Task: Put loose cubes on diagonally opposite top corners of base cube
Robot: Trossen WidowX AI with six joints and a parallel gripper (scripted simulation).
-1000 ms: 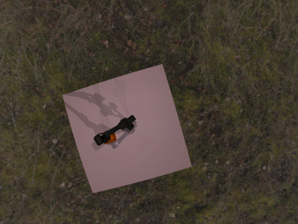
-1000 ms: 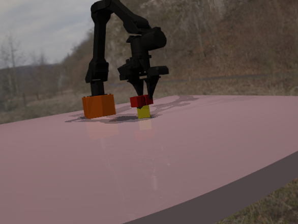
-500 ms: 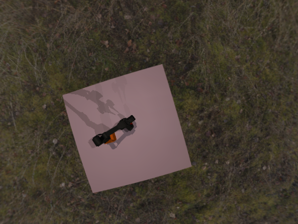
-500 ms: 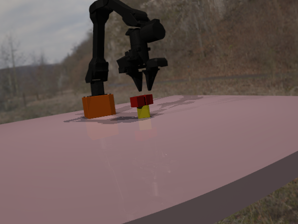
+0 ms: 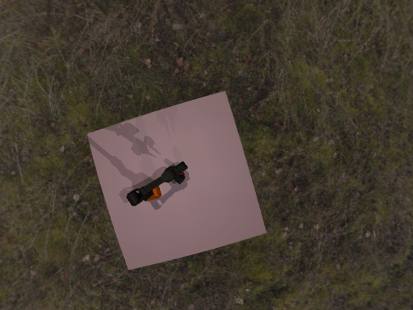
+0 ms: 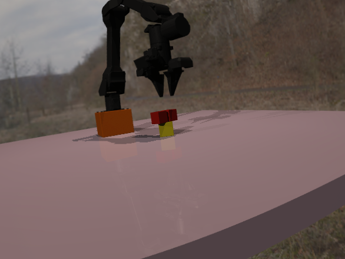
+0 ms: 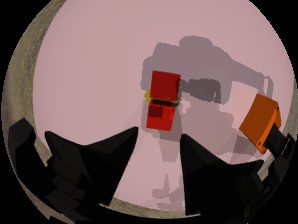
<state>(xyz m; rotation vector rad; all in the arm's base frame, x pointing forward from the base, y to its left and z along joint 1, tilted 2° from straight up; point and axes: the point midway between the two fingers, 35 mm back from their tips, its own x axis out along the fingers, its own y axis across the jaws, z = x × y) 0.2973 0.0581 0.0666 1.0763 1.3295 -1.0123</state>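
The yellow base cube (image 6: 166,130) (image 7: 147,95) stands on the table under two red cubes; only slivers of it show in the wrist view. One red cube (image 6: 159,117) (image 7: 165,85) sits on its left side in the exterior view. The other red cube (image 6: 173,115) (image 7: 160,118) sits on the opposite side, lower in the wrist view. Both look level. A narrow dark strip lies between them in the wrist view; its exact width cannot be told. My gripper (image 6: 166,96) (image 7: 160,135) is open and empty, above the cubes and clear of them. In the top view the arm mostly hides the cubes.
An orange block (image 5: 153,194) (image 6: 116,122) (image 7: 260,122) stands at the foot of the arm (image 5: 153,184) (image 6: 114,47), to the left of the cubes in the exterior view. The pink table (image 5: 211,204) (image 6: 88,191) (image 7: 75,75) ends at straight edges, with grass beyond.
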